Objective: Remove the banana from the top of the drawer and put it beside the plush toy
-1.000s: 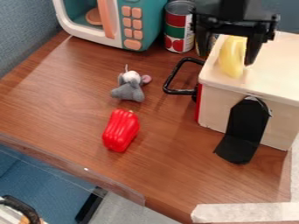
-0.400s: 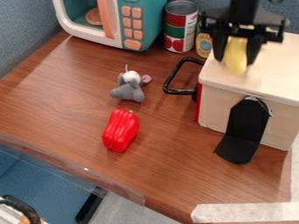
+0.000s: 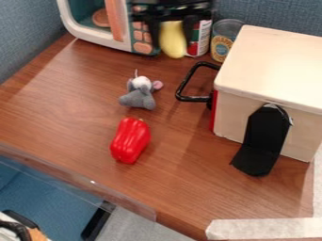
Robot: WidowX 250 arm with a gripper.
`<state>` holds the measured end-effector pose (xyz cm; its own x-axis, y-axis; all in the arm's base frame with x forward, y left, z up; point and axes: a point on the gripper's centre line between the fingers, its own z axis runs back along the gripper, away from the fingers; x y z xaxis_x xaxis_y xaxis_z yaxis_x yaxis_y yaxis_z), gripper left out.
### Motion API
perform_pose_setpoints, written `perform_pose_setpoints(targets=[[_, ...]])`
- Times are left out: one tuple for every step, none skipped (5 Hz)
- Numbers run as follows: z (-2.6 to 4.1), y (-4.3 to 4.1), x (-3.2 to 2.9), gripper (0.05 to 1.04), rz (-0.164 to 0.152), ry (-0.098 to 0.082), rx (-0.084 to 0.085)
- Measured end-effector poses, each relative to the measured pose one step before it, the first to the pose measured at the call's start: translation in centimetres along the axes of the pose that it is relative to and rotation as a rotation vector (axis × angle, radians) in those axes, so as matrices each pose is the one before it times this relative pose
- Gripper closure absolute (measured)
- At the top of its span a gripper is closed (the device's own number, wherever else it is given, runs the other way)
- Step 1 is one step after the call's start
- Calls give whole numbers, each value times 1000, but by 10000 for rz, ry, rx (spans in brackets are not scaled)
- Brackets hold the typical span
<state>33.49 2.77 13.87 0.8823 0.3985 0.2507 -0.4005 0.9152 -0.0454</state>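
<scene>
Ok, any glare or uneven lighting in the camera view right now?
In the camera view: pale glints along the red pepper, a soft sheen on the wooden table, and the drawer box brighter on top than on its side.

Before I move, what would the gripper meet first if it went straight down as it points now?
Probably the brown tabletop, touched first by the banana in the gripper. Depth is unclear, though: the red-labelled can shows close beside them and might get brushed.
</scene>
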Motion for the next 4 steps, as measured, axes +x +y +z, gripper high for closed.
perform_pose_setpoints(targets=[[-1857, 5579, -731, 522, 825, 150, 503], [-2337, 5537, -150, 522, 192, -127, -562], [-3007, 4059, 165, 522, -415, 139, -758], [-2195, 1751, 438, 522, 370, 286, -58]])
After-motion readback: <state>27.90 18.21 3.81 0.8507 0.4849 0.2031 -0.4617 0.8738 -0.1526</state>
